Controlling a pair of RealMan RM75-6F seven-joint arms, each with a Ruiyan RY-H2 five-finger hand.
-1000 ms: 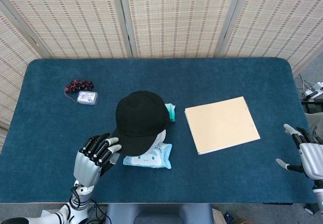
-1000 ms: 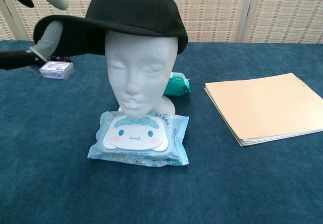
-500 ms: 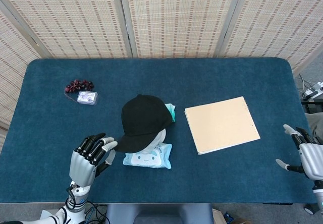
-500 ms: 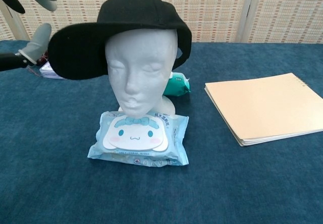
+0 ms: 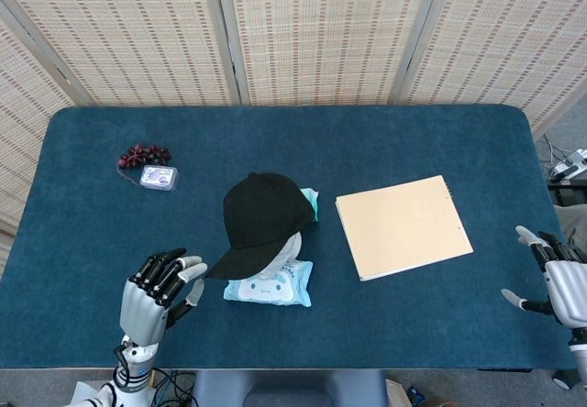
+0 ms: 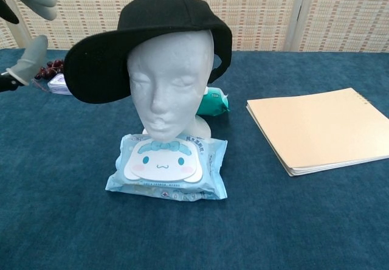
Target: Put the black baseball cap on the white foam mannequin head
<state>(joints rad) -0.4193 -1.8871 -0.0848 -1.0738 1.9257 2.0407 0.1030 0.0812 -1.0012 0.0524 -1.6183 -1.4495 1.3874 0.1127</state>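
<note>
The black baseball cap (image 6: 164, 27) sits on the white foam mannequin head (image 6: 170, 84), its brim (image 6: 97, 69) tilted down towards the left. From above the cap (image 5: 261, 224) covers most of the mannequin head (image 5: 284, 253). My left hand (image 5: 151, 288) hovers left of the brim, apart from it, fingers spread and holding nothing; its fingertips (image 6: 27, 60) show at the chest view's left edge. My right hand (image 5: 559, 283) hovers open at the table's far right edge, empty.
A wet-wipes pack (image 6: 167, 166) lies in front of the mannequin and a teal pack (image 6: 213, 103) behind it. A tan notebook (image 5: 402, 225) lies to the right. Dark grapes (image 5: 142, 155) and a small clear box (image 5: 158, 179) sit at the back left on the blue table (image 5: 413, 141).
My left hand let go of the brim and drew back to the left and towards the table's front edge. The cap settled lower on the mannequin head. The right hand stayed still.
</note>
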